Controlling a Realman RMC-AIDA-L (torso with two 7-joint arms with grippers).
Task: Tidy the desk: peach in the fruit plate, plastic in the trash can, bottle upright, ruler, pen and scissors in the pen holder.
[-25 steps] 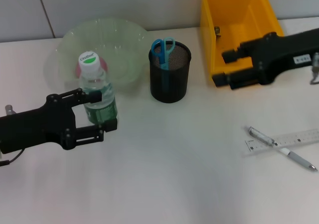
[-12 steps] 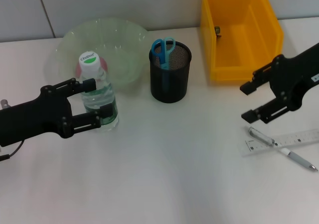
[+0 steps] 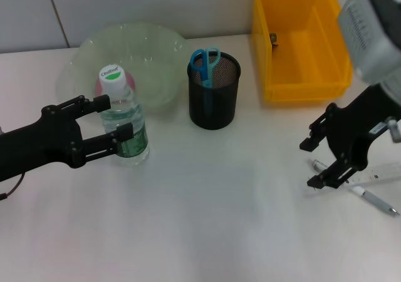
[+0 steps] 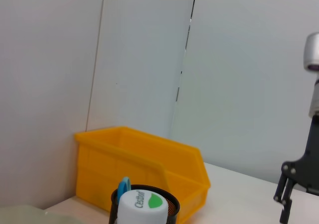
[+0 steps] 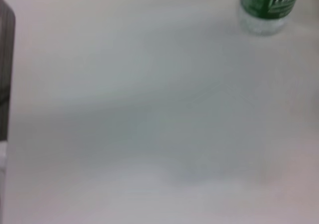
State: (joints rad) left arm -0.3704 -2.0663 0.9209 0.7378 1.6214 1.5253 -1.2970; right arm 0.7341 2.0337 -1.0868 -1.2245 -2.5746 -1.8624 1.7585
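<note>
My left tool [image 3: 108,124] stands wide, one finger on each side of the bottle [image 3: 123,120] without closing on it. The bottle stands upright on the surface [image 3: 207,207], its white cap [image 3: 111,75] with the green mark above the tool's upper finger. Just behind the bottle, farther from that tool, I see the clear plate [image 3: 150,56]; something pinkish shows behind the bottle's neck, likely the peach, but I cannot tell for sure.

Beyond the left tool's fingertips stands the black mesh holder [image 3: 213,90], with the blue scissors [image 3: 205,64] upright inside it. The yellow bin [image 3: 299,41] sits past the holder, toward my right arm; in the left wrist view the bin [image 4: 144,159] stands behind the holder's rim [image 4: 147,196] and the bottle cap [image 4: 142,206].

My right tool [image 3: 314,163] is also open wide, fingers pointing down toward the surface. The pen [image 3: 369,197] lies right beside its lower finger and crosses the ruler [image 3: 382,173], which lies just behind the tool. Both rest flat on the surface. The right wrist view shows mostly bare surface, with the bottle's green label [image 5: 269,2] far off at one edge.
</note>
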